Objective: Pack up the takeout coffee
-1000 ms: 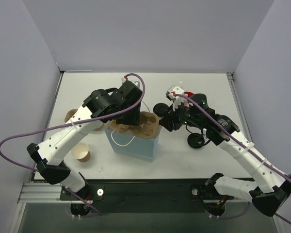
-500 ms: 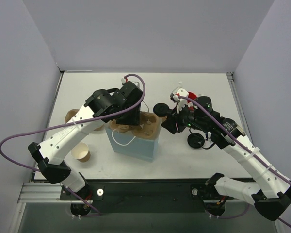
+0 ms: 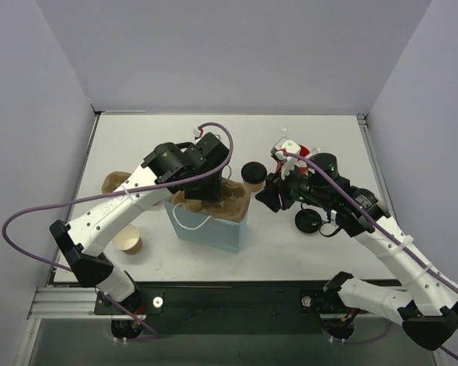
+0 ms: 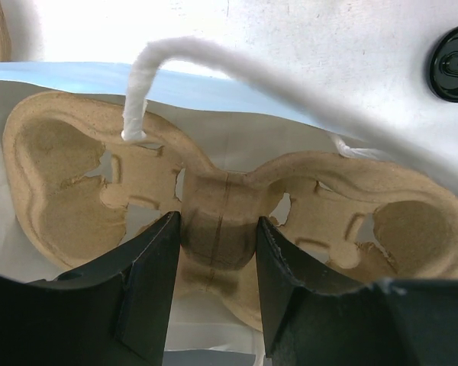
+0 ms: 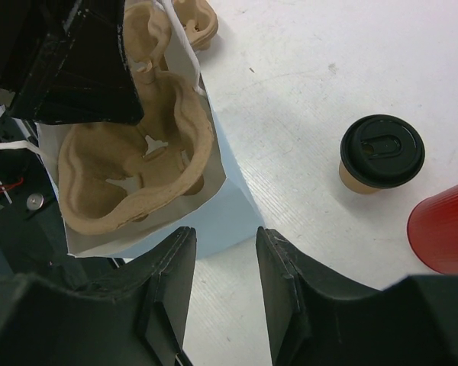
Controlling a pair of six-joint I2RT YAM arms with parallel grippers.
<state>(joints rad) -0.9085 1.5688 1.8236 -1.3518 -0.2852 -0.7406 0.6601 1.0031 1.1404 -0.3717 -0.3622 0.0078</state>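
The takeout coffee (image 3: 253, 172), a small tan cup with a black lid, stands upright on the table behind the right corner of the blue bag (image 3: 214, 229). It also shows in the right wrist view (image 5: 380, 152). A tan pulp cup carrier (image 3: 230, 200) lies in the bag's open top. My left gripper (image 4: 217, 229) is shut on the carrier's (image 4: 61, 175) middle ridge, one finger on each side. My right gripper (image 5: 225, 259) is open and empty over the table by the bag's corner (image 5: 240, 210), apart from the coffee. It sits right of the bag in the top view (image 3: 272, 200).
A red cup of straws (image 3: 300, 150) stands behind the right gripper. A loose black lid (image 3: 307, 222) lies in front of the red cup. A lidless tan cup (image 3: 127, 240) and a second carrier (image 3: 111, 181) sit left of the bag. A white string handle (image 4: 145, 69) hangs across the bag.
My right gripper has drawn back to the right, away from the coffee, which stays standing. My left gripper has come down slightly with the carrier.
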